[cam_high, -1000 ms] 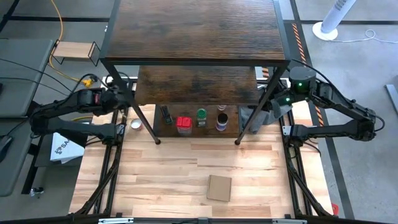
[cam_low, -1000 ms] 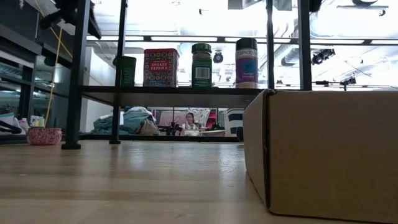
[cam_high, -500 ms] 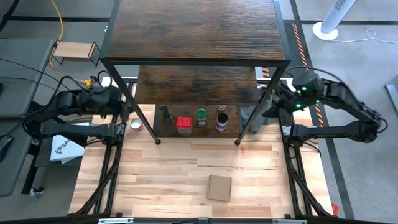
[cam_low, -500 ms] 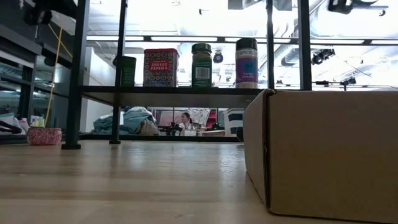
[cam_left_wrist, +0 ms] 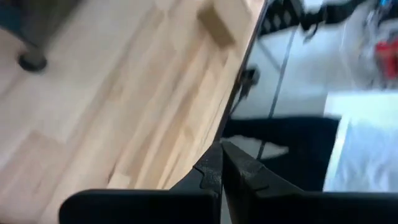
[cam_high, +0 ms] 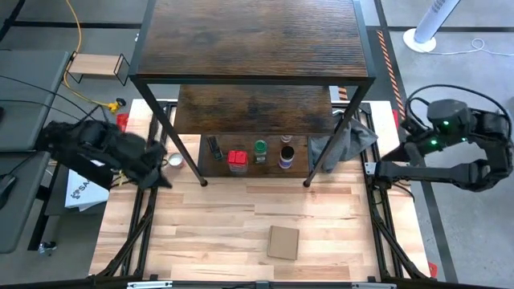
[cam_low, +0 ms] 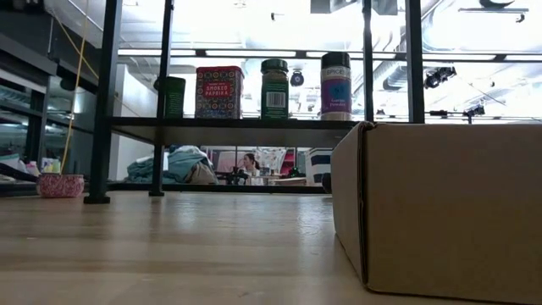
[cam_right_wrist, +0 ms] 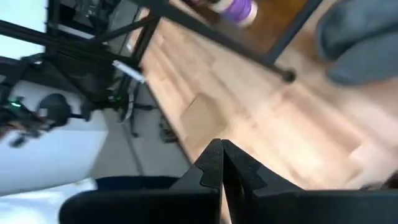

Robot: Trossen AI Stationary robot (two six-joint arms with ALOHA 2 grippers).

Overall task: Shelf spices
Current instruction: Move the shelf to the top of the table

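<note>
The shelf (cam_high: 253,40) stands at the table's far middle. On its lowest board, four spices stand in a row: a dark one (cam_high: 214,147), a red boxy one (cam_high: 237,160), a green-lidded one (cam_high: 260,150) and a purple-labelled one (cam_high: 287,156). The low view shows the same row, from the dark one (cam_low: 174,96) to the purple-labelled one (cam_low: 335,85). My left gripper (cam_high: 161,178) is shut and holds nothing. It hangs over the table's left edge, beside the shelf's left front leg. My right gripper (cam_high: 409,128) is shut and holds nothing, over the table's right edge.
A small pale round cup (cam_high: 175,160) sits on the table left of the shelf. A grey cloth (cam_high: 341,144) lies by the shelf's right legs. A cardboard piece (cam_high: 283,242) lies near the front edge. A small light-wood rack (cam_high: 96,68) stands far left.
My left gripper has swung away from the shelf's left side toward the table's left and near edges, turning as it went. My right gripper has drawn back from the shelf's right side toward the table's right edge. Both have stayed shut. The spices have not moved.
</note>
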